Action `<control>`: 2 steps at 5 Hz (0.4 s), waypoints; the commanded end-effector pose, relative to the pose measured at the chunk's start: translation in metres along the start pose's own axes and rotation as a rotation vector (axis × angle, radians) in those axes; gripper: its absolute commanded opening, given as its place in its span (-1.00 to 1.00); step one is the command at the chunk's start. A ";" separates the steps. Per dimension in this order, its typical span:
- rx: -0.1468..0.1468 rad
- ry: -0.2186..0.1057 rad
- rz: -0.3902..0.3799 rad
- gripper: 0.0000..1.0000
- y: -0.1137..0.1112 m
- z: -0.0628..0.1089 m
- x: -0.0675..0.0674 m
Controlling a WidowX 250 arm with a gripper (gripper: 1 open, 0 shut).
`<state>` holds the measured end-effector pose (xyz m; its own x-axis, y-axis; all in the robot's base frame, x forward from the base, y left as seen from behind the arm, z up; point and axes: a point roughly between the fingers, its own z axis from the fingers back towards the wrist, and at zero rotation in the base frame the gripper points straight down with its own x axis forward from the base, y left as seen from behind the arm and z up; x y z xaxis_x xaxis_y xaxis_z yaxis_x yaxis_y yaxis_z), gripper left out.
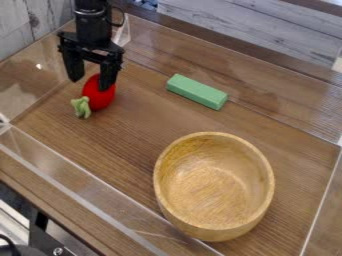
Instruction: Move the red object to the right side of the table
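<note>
The red object is a small matte strawberry toy with a green leafy end, lying on the dark wood-grain table at the left. My black gripper points straight down directly over it, open, with its fingers spread to either side of the toy's upper part. The fingertips are down past the toy's top; nothing is gripped.
A flat green rectangular block lies to the right of the toy. A round light wooden bowl stands at the front right. Clear acrylic walls edge the table.
</note>
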<state>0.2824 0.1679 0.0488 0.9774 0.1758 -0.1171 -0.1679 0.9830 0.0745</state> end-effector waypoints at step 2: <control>0.024 -0.065 -0.057 1.00 0.000 0.030 0.010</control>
<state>0.2876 0.1637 0.0549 0.9845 0.1222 -0.1257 -0.1143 0.9911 0.0683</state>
